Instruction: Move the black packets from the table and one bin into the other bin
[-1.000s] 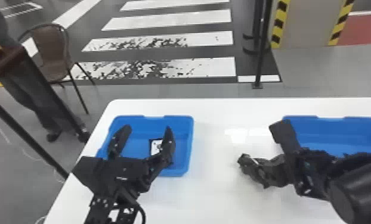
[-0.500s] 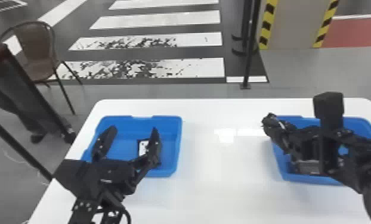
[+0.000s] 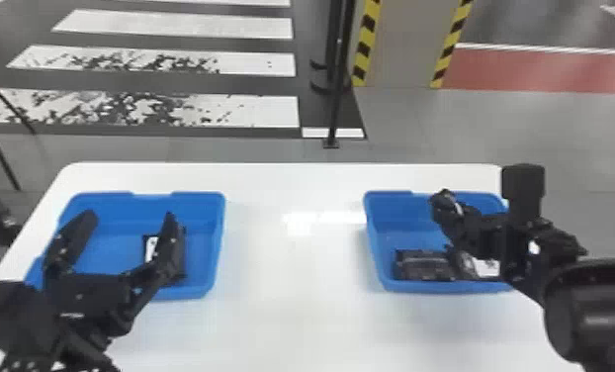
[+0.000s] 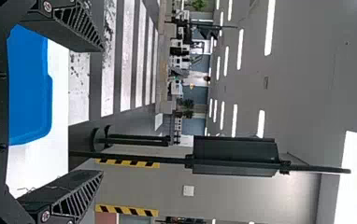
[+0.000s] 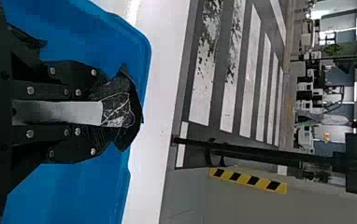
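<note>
**Packet pinched over the right bin, ready to drop**

My right claw [image 5: 103,111] is narrowed on a crumpled black packet [image 5: 119,100], its free end poking out past my fingertips. Both sit above the right bin [image 3: 385,199], over the half away from my body; the dark packet [image 3: 422,265] and the white-labelled packet [image 3: 485,268] lie along the near side. So the coming move, I judge, is straight down and let go. The folds hide the held one's long axis, so I can't call its angle; released high, it could catch on the rim.

My left claw [image 3: 131,220] is spread wide and holding nothing, above the left bin [image 3: 218,247]. The packet in there [image 3: 150,246] lies by my right-hand finger, long side seeming to run away from me; that arm is nearer to it.

A second ago my right claw was over the bench [image 3: 296,316] between the bins; half a second ago it was crossing the right bin's inner edge. Now it's well inside. My left claw has stayed over its bin.
</note>
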Tool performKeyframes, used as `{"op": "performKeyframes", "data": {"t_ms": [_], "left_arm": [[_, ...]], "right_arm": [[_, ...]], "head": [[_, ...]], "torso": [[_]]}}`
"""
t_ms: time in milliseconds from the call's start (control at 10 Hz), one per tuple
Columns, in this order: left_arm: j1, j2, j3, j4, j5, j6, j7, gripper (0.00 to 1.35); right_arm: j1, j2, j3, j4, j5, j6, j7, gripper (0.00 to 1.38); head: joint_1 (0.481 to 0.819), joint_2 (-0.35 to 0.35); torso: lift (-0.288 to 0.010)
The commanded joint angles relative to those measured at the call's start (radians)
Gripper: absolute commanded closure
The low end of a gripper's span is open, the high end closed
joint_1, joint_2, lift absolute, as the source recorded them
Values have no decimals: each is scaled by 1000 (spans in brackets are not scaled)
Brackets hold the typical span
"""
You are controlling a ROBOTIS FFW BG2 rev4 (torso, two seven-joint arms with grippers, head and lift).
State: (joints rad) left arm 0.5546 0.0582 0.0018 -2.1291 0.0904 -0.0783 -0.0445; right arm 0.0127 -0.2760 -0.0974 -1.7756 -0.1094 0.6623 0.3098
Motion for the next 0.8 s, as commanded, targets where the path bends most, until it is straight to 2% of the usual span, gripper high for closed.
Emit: {"op": "performKeyframes", "data": {"t_ms": [0, 200, 300, 500, 700], "left_arm": [[0, 0, 0, -2, -3, -8, 0, 96], [3, -1, 2, 0, -3, -15, 0, 91], [3, -3, 4, 0, -3, -18, 0, 91], [0, -3, 4, 0, -7, -18, 0, 91], [-7, -3, 2, 0, -15, -20, 0, 91]], "right_arm": [[31, 3, -36, 24, -32, -127, 22, 621], [174, 35, -108, -108, -48, -228, 29, 395], [252, 60, -138, -162, -78, -304, 29, 338], [360, 86, -148, -211, -154, -419, 31, 326], [451, 95, -148, -263, -224, -454, 55, 328]], "head": [[695, -98], [695, -105], [695, -110], [695, -116], [695, -107]], "torso": [[-110], [-110], [-110], [-110], [-110]]}}
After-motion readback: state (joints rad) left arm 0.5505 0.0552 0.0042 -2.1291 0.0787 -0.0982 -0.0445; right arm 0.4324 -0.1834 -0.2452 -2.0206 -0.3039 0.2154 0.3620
